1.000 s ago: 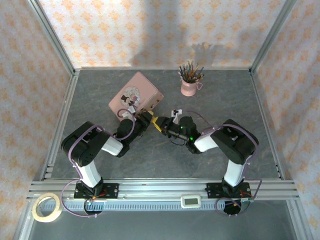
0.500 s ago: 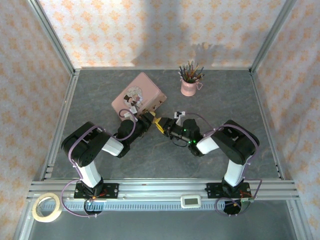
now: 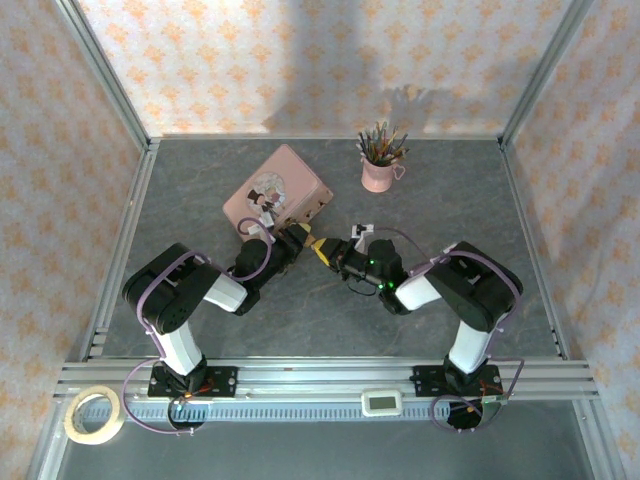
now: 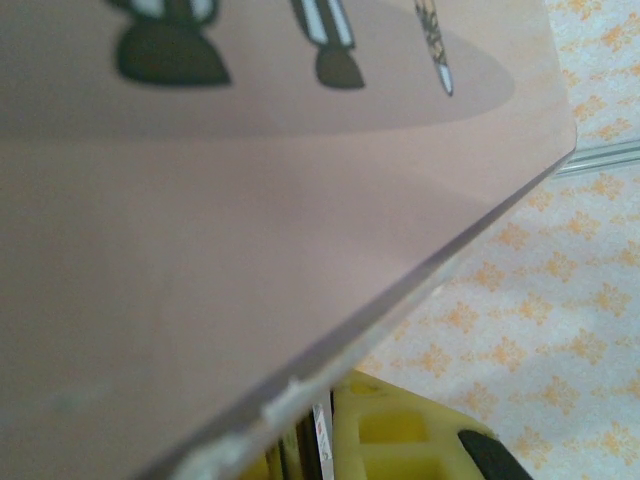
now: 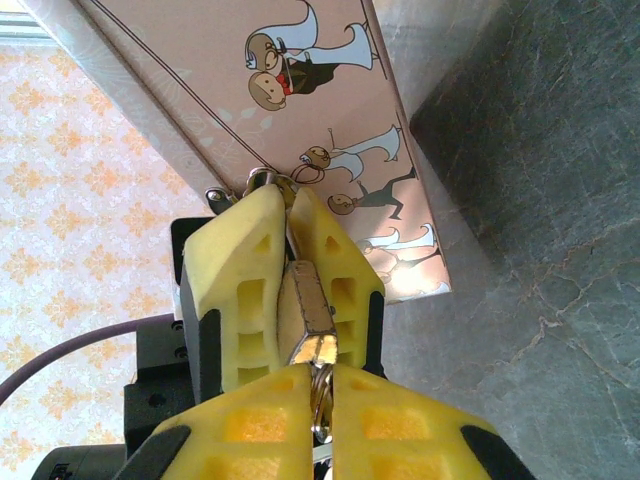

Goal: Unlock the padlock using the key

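Observation:
The brass padlock (image 5: 305, 300) hangs at the latch edge of the pink tin (image 3: 280, 190), its shackle up at the tin's hasp (image 5: 268, 180). My left gripper (image 5: 290, 205) is shut on the padlock body, one yellow finger on each side. My right gripper (image 5: 318, 372) meets it from below and is shut on the key (image 5: 320, 390); a thin metal ring and shank show between its pads, and the tip sits at the padlock's bottom face. In the top view both grippers (image 3: 300, 243) (image 3: 326, 252) meet just in front of the tin. In the left wrist view a yellow finger (image 4: 400, 435) peeks under the tin's pink face (image 4: 250, 250).
A pink cup of pencils (image 3: 380, 165) stands at the back right. A roll of tape (image 3: 93, 415) lies outside the frame at the near left, and a small white timer (image 3: 381, 402) sits on the front rail. Grey table (image 3: 470, 210) stretches to the right of the arms.
The pink tin has shifted slightly to the right. Both grippers moved a little with it, staying together at its latch as the right one closed on the key.

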